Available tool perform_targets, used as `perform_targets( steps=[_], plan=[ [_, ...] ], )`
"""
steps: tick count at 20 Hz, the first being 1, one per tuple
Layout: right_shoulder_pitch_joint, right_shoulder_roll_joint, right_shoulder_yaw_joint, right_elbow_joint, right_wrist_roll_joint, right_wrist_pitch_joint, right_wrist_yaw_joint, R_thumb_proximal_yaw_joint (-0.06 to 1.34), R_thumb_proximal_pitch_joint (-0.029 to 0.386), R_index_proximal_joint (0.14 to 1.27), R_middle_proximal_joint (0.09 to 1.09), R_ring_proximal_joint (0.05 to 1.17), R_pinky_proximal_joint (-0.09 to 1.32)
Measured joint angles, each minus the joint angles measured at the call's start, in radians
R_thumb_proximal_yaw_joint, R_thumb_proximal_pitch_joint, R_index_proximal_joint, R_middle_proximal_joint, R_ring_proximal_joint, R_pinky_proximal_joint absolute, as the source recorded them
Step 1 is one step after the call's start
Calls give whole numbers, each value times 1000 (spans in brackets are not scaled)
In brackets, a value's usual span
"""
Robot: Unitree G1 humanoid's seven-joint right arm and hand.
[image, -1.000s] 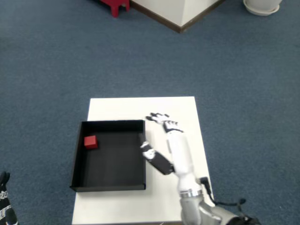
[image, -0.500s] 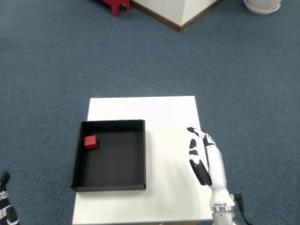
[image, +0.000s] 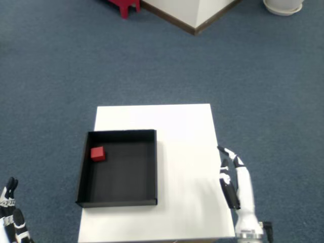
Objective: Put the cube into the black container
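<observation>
At the lower left edge the left hand [image: 11, 217] shows partly above the blue carpet [image: 61, 66]. On the white table [image: 177, 121] sits the black container [image: 152, 167], and the red cube [image: 97, 153] rests inside it near its far left corner. At the table's right edge the right hand [image: 234, 174] is empty, fingers extended and apart.

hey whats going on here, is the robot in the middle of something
The red cube already sits inside the black container, near its far left corner, on the white table. The robot's right hand is empty with its fingers apart, at the table's right edge and well clear of the container. The placing looks finished.
</observation>
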Motion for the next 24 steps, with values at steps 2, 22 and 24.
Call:
perform_targets(
  steps=[2, 22, 24],
  plan=[
    [6, 8, -6, 25, 7, -12, 15, 185, 375, 385, 366, 350, 197],
    [54, 46, -96, 150, 128, -38, 176, 170, 386, 395, 377, 376, 213],
    [54, 46, -98, 151, 132, -38, 185, 173, 386, 397, 378, 377, 212]
  ],
)
